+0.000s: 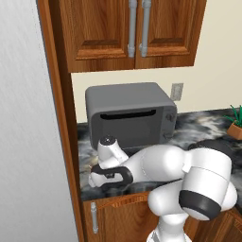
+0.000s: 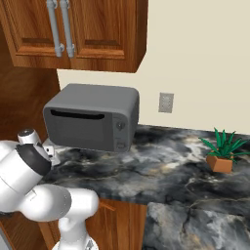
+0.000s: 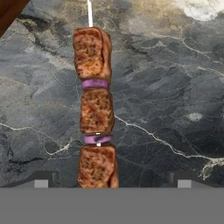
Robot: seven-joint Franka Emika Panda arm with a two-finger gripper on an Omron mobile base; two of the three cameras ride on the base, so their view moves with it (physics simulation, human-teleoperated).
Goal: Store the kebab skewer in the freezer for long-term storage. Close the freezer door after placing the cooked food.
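Note:
The kebab skewer lies on the dark marble counter. It has three reddish-brown meat chunks with purple slices between them on a thin pale stick. In the hand view it runs from top to bottom. My gripper is open just above it. One fingertip stands on each side of the lowest chunk, and neither touches it. In the left base view my hand reaches down over the counter's left end, in front of the toaster oven. A tall pale grey panel stands at the far left; I cannot tell if it is the freezer door.
A grey toaster oven sits at the back of the counter, close behind my hand. Wooden upper cabinets hang above it. A wooden post separates the counter from the grey panel. A potted plant stands far right.

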